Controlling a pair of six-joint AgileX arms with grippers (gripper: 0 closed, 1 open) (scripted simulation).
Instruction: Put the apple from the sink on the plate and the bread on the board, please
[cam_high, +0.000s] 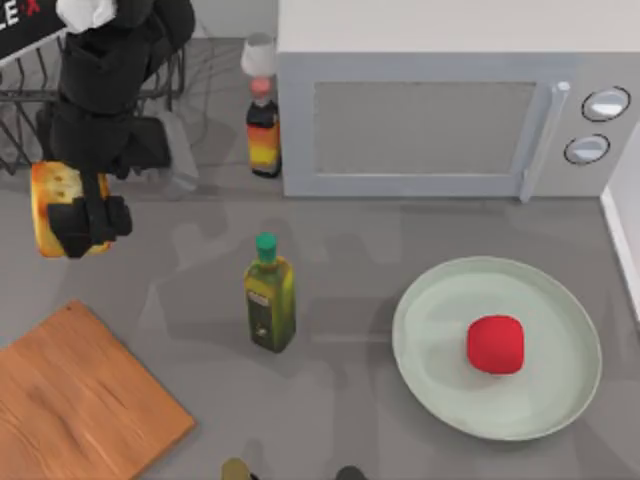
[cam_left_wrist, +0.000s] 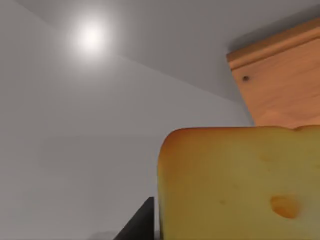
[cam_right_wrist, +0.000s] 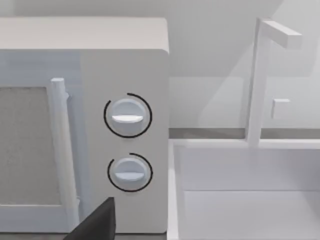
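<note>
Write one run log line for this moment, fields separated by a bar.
left gripper: holds bread above table, short of board | apple: on plate | right arm: facing microwave

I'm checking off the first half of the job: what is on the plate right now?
The apple sits alone on the plate, at its centre. The patch of plate beneath it is covered. The bread is clamped in the left gripper.
</note>
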